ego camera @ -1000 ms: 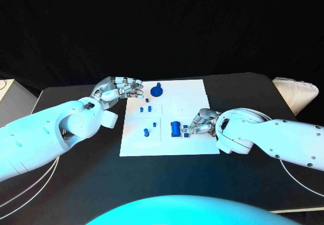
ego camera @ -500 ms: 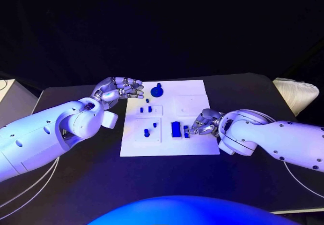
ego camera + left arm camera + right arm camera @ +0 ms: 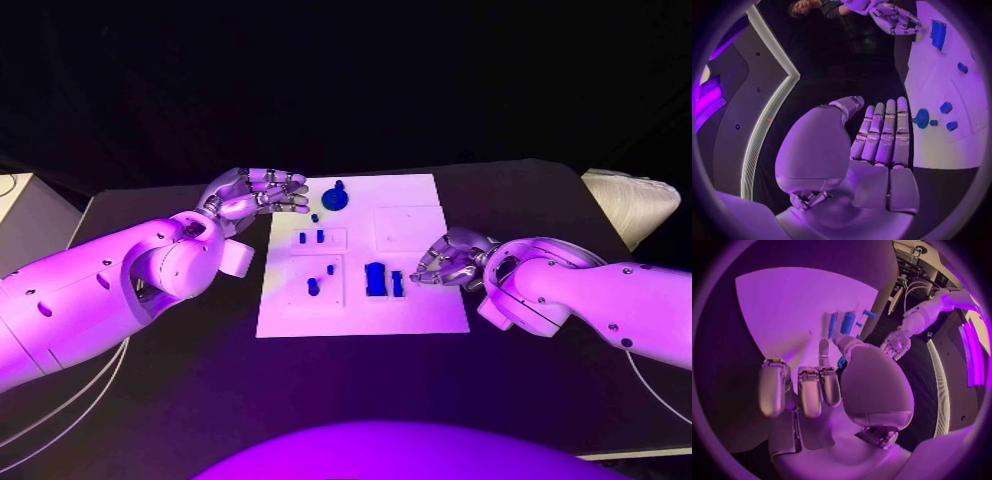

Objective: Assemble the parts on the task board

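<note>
White rectangular task board [image 3: 418, 300]: laid flat at the middle of the black table [image 3: 534, 380], its long sides running from the near edge toward the far edge.

Round blue knob-like part [image 3: 335, 197]: seated near the board's far left corner; also seen in the left wrist view [image 3: 921, 118], just beyond the fingertips of the left hand.

Pair of small blue pegs [image 3: 310, 237]: stood side by side in a square recess on the left half of the board, below the round part. One tiny blue piece [image 3: 315, 216] is placed between them and the round part.

Two further small blue pegs [image 3: 313, 286]: set in the lower left recess, toward the board's near edge.

Tall blue rectangular block [image 3: 375, 278]: stood upright near the board's middle, with a narrower blue piece [image 3: 397, 283] just beside it on the right.

Silver left hand [image 3: 255, 190]: held above the table at the board's far left edge, fingers extended and close together in the wrist view [image 3: 882, 135]; nothing is gripped.

Silver right hand [image 3: 449, 262]: held at the board's right edge, just beside the narrower blue piece. Its fingers are curled downward [image 3: 807, 387]; a small blue object may be pinched near the thumb, but whether anything is held cannot be told.
</note>
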